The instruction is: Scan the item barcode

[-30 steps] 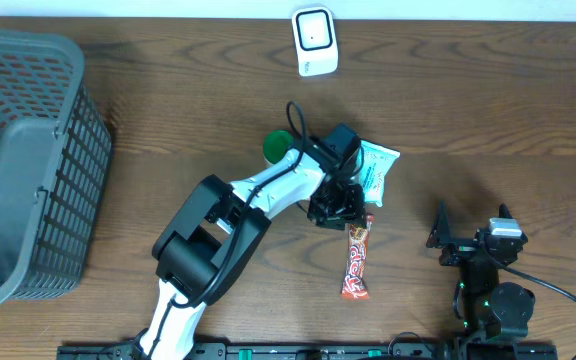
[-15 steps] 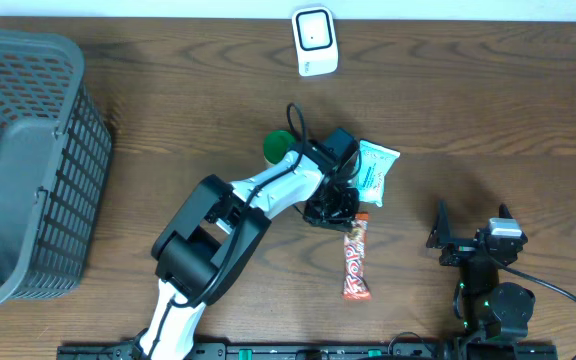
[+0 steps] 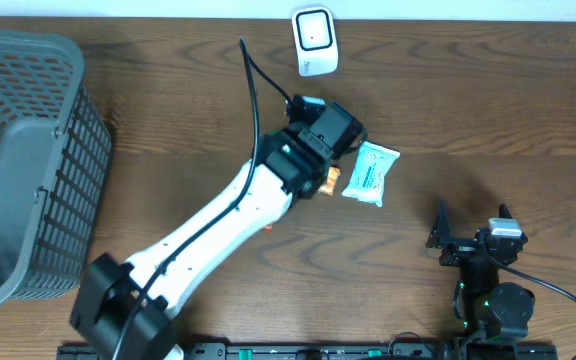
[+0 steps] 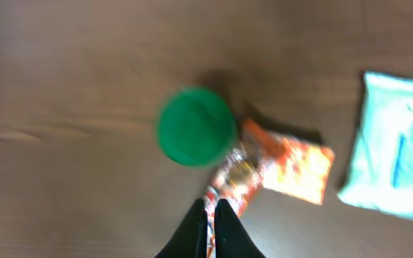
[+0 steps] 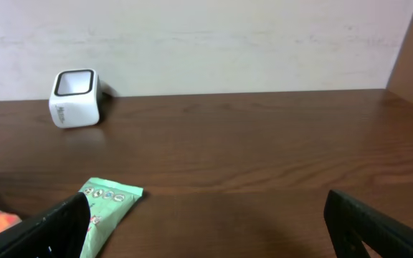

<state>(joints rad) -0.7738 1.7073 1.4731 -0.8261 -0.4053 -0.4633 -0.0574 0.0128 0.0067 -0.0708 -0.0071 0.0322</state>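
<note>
— Near the middle of the table (image 3: 488,100), the left gripper (image 4: 211,208) is empty above the snack bar (image 4: 285,161), jaws tight.
— Where is the bar lying?
— Just beside the green disc (image 4: 196,127) (the teal packet (image 3: 370,172) is lying to one side), well apart from the scanner (image 3: 314,40). The right gripper (image 5: 205,208) is sitting wide open.

Gray basket (image 3: 23,160) at left; mint packet (image 3: 370,172); blurred green disc (image 4: 196,127), perhaps lid.
</note>
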